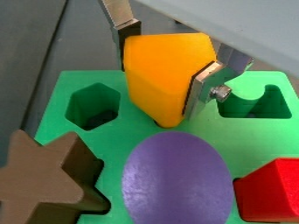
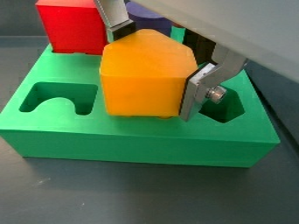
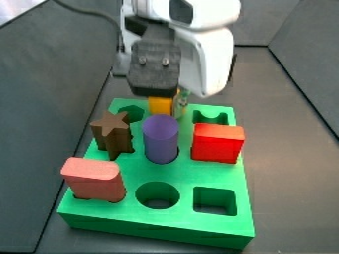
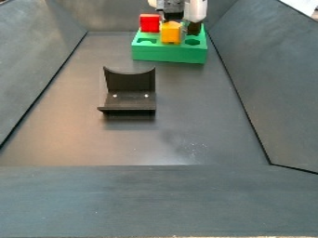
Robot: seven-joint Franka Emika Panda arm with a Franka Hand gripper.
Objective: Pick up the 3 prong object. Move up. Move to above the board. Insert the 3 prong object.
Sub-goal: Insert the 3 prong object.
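Observation:
My gripper [image 1: 163,59] is shut on the 3 prong object [image 1: 167,74], an orange-yellow blocky piece held between the silver fingers [image 1: 207,84]. It also shows in a wrist view [image 2: 142,77] and in a side view [image 3: 162,104]. I hold it upright over the back part of the green board [image 1: 117,140], its lower end at the board's top face. Its prongs are hidden. The board also shows in both side views [image 3: 133,223] [image 4: 170,53].
On the board stand a purple cylinder [image 3: 161,139], a red cube [image 3: 219,142], a brown star [image 3: 114,131] and a pink arch piece [image 3: 93,179]. Round [image 3: 159,195] and square [image 3: 215,201] holes are open in front. The fixture [image 4: 126,90] stands mid-floor.

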